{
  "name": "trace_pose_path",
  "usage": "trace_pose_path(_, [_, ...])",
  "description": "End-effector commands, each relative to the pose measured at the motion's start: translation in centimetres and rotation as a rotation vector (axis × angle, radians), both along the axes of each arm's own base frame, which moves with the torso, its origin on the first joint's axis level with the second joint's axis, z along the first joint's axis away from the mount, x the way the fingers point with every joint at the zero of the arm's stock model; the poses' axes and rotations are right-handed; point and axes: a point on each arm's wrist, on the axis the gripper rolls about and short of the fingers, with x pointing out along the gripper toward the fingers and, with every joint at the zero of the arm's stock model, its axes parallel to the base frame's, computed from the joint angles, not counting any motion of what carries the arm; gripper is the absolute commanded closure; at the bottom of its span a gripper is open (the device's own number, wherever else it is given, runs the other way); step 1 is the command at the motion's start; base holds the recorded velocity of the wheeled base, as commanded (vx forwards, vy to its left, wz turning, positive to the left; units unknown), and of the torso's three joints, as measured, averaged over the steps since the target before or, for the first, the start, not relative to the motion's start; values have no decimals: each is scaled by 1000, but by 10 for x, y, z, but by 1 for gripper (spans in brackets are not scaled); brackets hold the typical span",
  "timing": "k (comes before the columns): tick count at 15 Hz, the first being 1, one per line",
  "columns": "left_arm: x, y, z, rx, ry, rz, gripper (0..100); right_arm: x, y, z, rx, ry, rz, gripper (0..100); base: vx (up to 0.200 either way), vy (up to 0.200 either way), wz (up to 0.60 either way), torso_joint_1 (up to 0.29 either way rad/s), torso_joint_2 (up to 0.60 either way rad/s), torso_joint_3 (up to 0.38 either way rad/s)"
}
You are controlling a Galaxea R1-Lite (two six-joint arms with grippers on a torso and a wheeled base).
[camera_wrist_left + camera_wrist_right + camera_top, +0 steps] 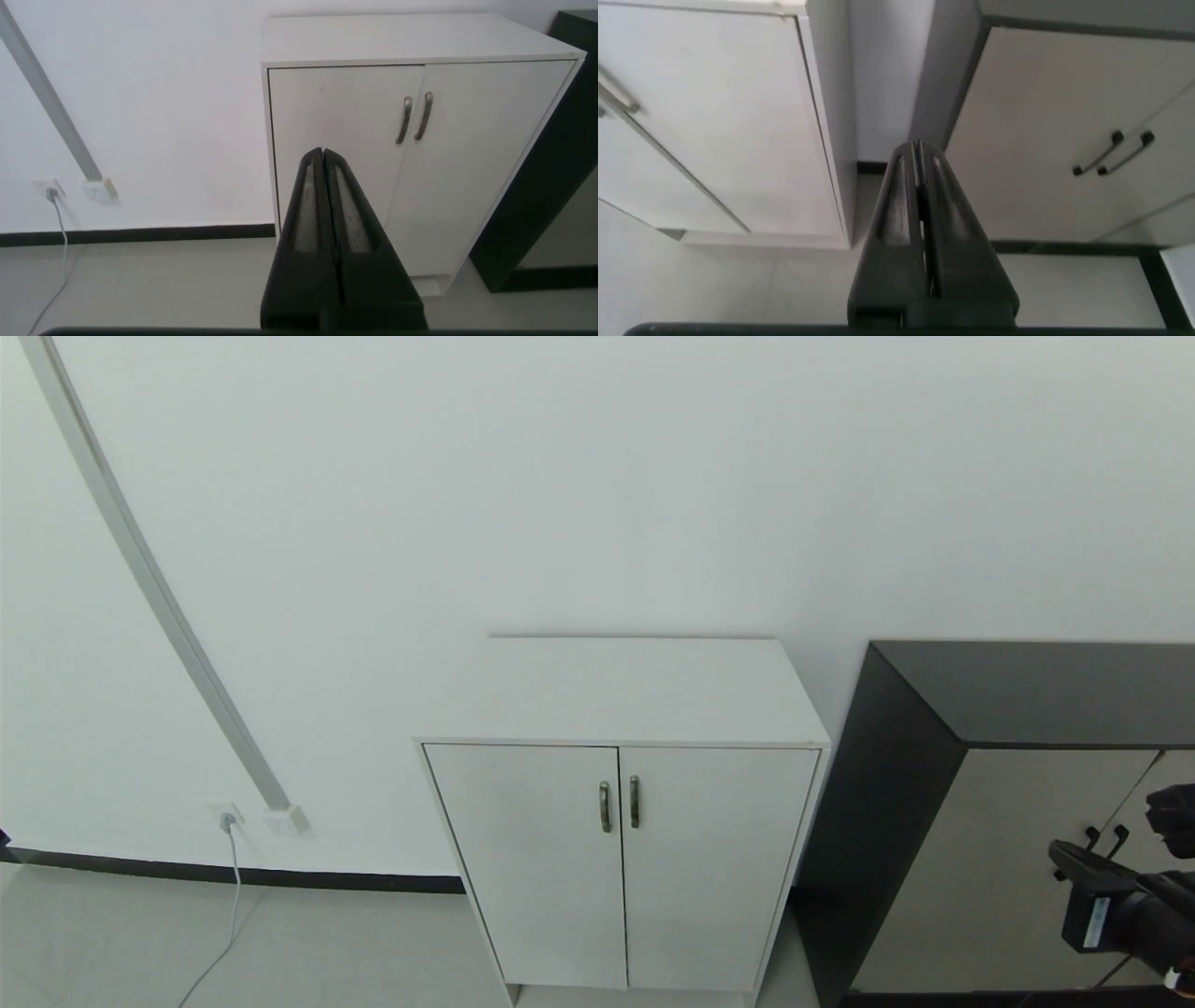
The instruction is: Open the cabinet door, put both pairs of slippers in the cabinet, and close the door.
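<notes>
A white two-door cabinet [621, 859] stands against the wall, both doors closed, with two metal handles [618, 805] side by side at the centre seam. In the left wrist view the cabinet [420, 159] is ahead and my left gripper [322, 154] is shut, holding nothing, some way short of the doors. My right gripper [1060, 851] is at the far right in front of the dark cabinet, shut and empty. In the right wrist view my right gripper [918, 147] points at the gap between the white cabinet [719, 121] and the dark one.
A dark cabinet [1008, 821] with pale doors and black handles [1113, 154] stands right beside the white one. A wall socket with a cable [227, 823] and a grey conduit [140, 560] are on the wall to the left. Pale floor [280, 943] lies left of the cabinet.
</notes>
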Motion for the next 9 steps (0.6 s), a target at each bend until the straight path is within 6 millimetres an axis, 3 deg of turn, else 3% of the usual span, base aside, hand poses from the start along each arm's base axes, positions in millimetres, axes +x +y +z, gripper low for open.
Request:
trace_pose_path(1, [0,0,0,0,0,0,100,-37,-7,14,11,-41,5,100,0,0,0,0,0,0])
trace_pose_path(9, [0,0,0,0,0,0,100,-114,-18,-5,17,59,103,100,0,0,0,0,0,0])
